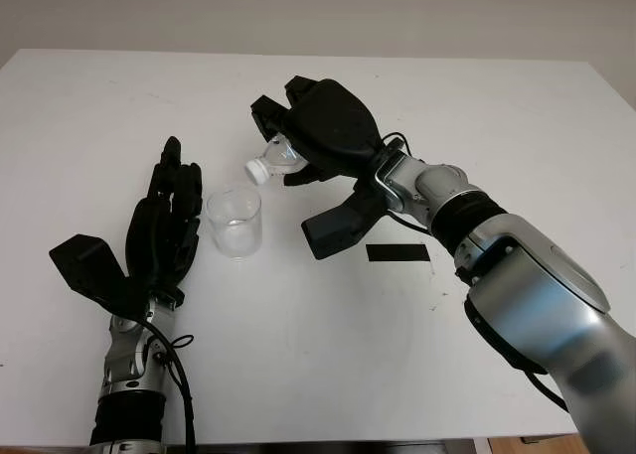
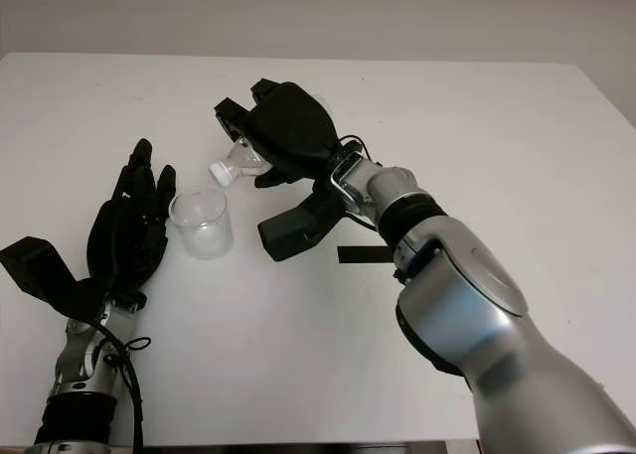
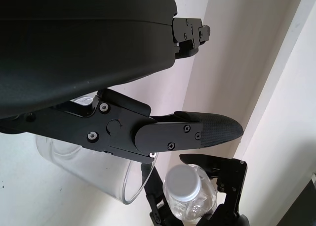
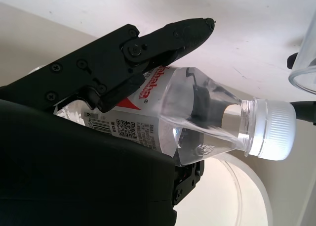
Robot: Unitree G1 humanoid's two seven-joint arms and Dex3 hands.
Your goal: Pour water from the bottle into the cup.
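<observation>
Above the white table (image 1: 417, 355), the right hand (image 1: 323, 141) grips a small clear plastic bottle (image 1: 276, 159) with a white cap, tipped on its side with its capped mouth just above the clear glass cup (image 1: 235, 222), which the open left hand (image 1: 164, 226) stands beside without holding.

cup (image 1: 235, 222) on table (image 1: 89, 106), bottle (image 1: 275, 160) above, to its right

The cup (image 1: 235, 222) is hemmed by the left hand (image 1: 164, 226) and tilted bottle (image 1: 275, 159); beyond lies open table (image 1: 119, 96).
</observation>
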